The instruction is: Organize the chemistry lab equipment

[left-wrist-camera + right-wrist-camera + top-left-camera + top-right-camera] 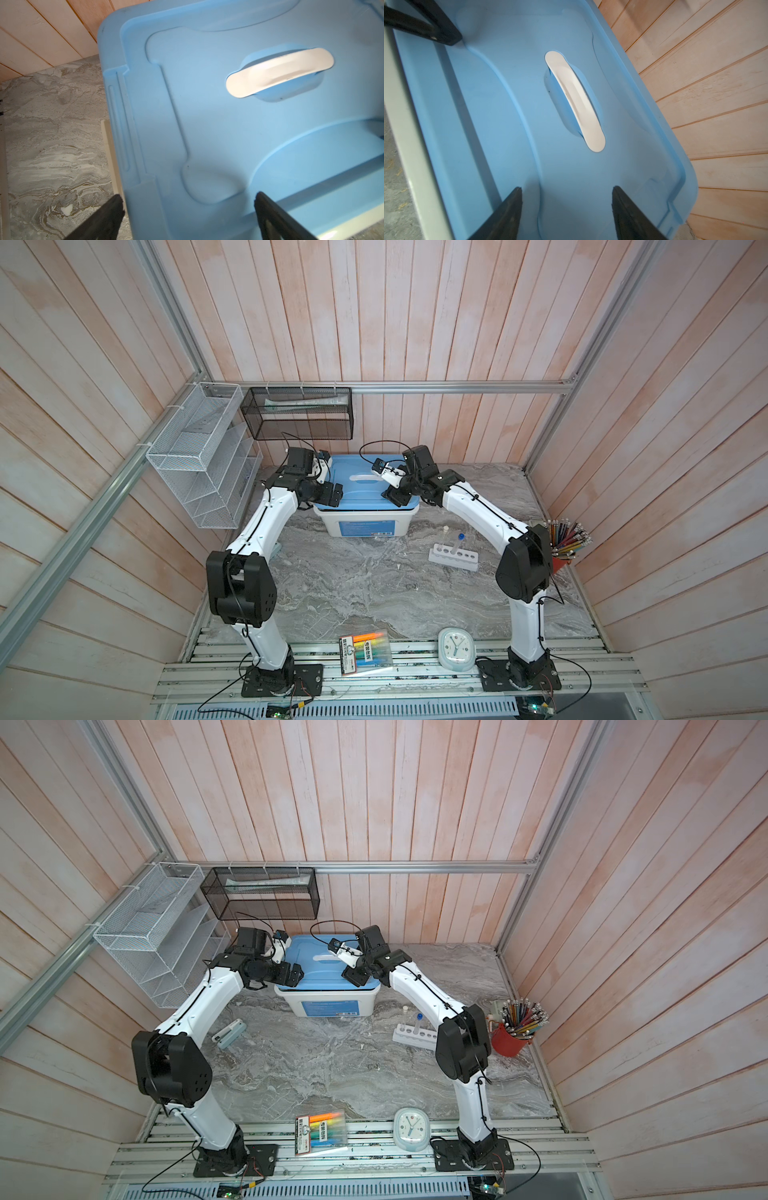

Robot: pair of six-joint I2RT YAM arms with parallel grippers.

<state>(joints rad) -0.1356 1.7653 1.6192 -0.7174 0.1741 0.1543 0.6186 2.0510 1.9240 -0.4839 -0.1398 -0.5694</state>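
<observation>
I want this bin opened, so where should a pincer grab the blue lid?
Probably the white handle in the middle of the blue lid, from straight above. It is a slim bar arched over a recess, so it can be pinched across its narrow width; the rest looks flat.

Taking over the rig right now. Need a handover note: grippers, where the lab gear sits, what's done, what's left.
Left gripper: open, empty, jaws straddling the left edge of the blue lid.
Right gripper: open, empty, over the right end of the lid.
The lid lies on the white bin; I cannot tell whether it is latched.
The white six-hole rack stands on the table to the right of the bin. The white-capped tube and blue-capped tube stand in it.
Done: both tubes racked.
Left: no other lab gear is in view. Probably check the lid seating, then pull the arms back.
</observation>
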